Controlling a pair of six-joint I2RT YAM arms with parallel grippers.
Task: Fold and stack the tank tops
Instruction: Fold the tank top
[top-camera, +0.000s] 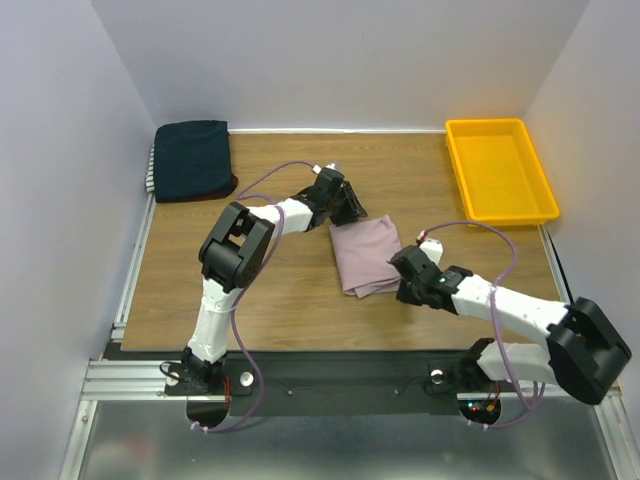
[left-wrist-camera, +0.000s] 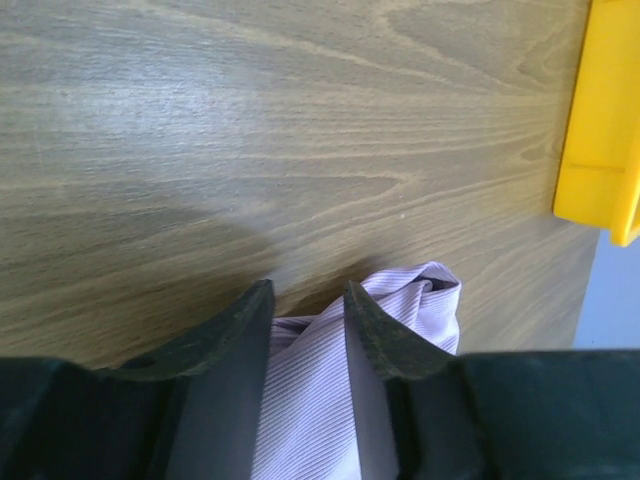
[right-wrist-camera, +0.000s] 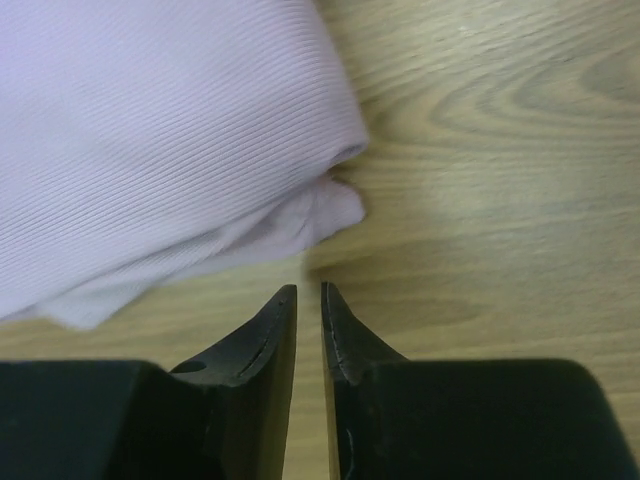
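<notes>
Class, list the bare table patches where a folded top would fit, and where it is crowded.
Bare: far strip between navy stack and tray; near-left table corner. Crowded: centre, left gripper and right gripper at pink top.

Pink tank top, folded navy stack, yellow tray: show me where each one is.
pink tank top (top-camera: 365, 255), top external view, middle of the folded cloth.
folded navy stack (top-camera: 192, 158), top external view, middle of its top layer.
yellow tray (top-camera: 498, 172), top external view, bare floor.

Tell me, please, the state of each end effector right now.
Left end effector: closed on the pale dusty-pink ribbed cloth tank top.
Right end effector: closed, empty, beside that top's folded edge.
</notes>
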